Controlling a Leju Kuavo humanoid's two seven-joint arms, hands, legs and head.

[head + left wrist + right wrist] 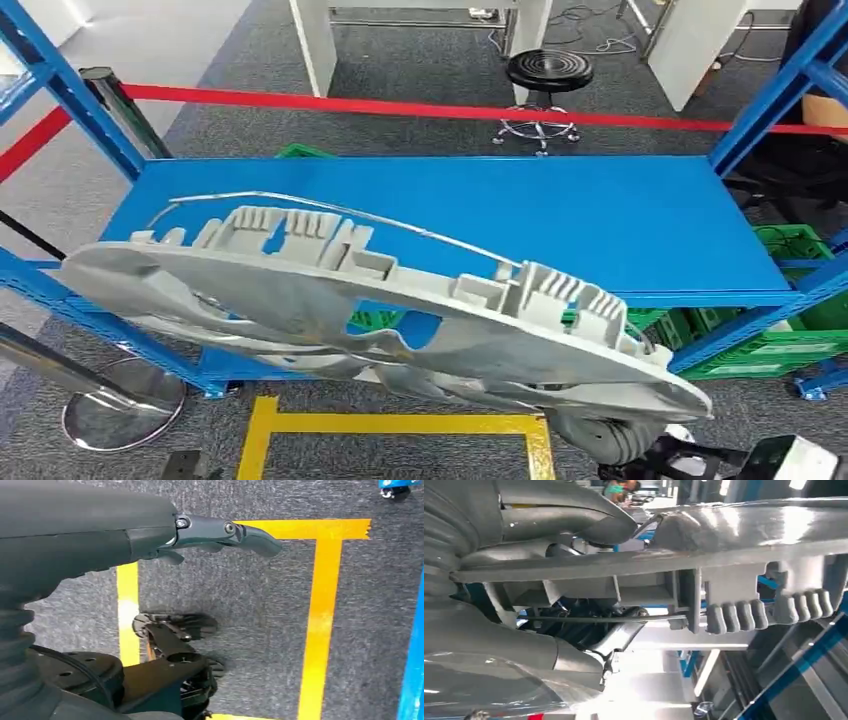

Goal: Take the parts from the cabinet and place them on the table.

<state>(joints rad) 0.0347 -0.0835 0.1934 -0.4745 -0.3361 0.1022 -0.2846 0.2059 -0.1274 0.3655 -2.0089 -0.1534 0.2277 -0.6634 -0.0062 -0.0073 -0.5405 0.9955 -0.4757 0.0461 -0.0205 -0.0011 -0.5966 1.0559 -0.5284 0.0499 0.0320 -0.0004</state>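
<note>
Right hand (pixel 589 630) sat close under the camera in the right wrist view, thumb over one face of the grey part (pixel 734 555) and dark fingers (pixel 624 630) curled against the other face, so it was clamped on the part. The part's ribbed tabs and a thin wire ran just past the fingers.

Left hand (pixel 200 532) hung low, pointing at the floor; thumb stretched out straight, the other fingers mostly hidden behind the cover, nothing in it (whether the fingers were spread or curled: cannot tell). Below it lay grey carpet (pixel 250 605) with a yellow tape rectangle (pixel 320 620).

In the head view the grey part (pixel 330 290) was a long, flat, moulded plastic piece, held up in the air and tilted, its left end higher and its right end lower and nearer the robot. It spanned most of the picture in front of the blue shelf (pixel 600 220), above the shelf's front edge, not resting on it (contact with the shelf surface could not be ruled out at the far rim). Green crates (pixel 790 330) sat under and right of the shelf. Beyond were a red barrier tape (pixel 400 105), a black stool (pixel 548 75) and white table legs (pixel 315 45).
</note>
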